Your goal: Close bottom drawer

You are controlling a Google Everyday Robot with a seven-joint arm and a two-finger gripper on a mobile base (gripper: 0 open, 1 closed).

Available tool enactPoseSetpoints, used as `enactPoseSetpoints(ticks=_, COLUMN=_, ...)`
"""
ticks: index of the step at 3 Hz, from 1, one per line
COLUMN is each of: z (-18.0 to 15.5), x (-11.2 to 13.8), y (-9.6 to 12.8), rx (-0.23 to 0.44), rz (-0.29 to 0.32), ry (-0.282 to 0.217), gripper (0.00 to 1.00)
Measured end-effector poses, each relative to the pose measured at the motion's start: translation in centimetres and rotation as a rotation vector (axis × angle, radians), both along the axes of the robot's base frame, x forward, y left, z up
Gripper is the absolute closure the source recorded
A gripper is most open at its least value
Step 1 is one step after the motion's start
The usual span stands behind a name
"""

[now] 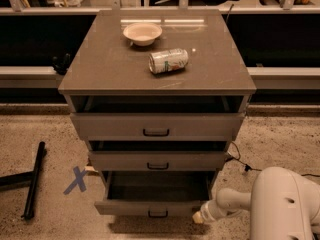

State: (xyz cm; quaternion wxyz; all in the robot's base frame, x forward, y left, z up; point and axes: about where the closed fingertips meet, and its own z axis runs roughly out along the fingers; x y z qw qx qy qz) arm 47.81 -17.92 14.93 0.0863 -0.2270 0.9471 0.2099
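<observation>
The bottom drawer [150, 207] of the grey-taupe cabinet is pulled out the farthest, showing its plain grey interior and a small black bar handle [158, 214]. Above it sit the mid-width drawer [158, 160] and the widest top drawer [156, 126], both slightly open. My gripper [200, 217] is at the end of the white arm [235, 201], low at the right front corner of the bottom drawer, at or very near its front panel.
On the cabinet top [100, 69] lie a tipped can [168, 61] and a white bowl [142, 33]. A black bar [33, 180] and a blue X mark [77, 179] are on the floor to the left. A cable [240, 160] runs on the right.
</observation>
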Motion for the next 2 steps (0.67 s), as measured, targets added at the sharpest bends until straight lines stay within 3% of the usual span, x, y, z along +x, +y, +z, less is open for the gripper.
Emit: enactPoseSetpoints(ticks=2, z=0.1, x=6.8, y=1.1, rx=0.062, rz=-0.113, ry=-0.097, gripper=1.00)
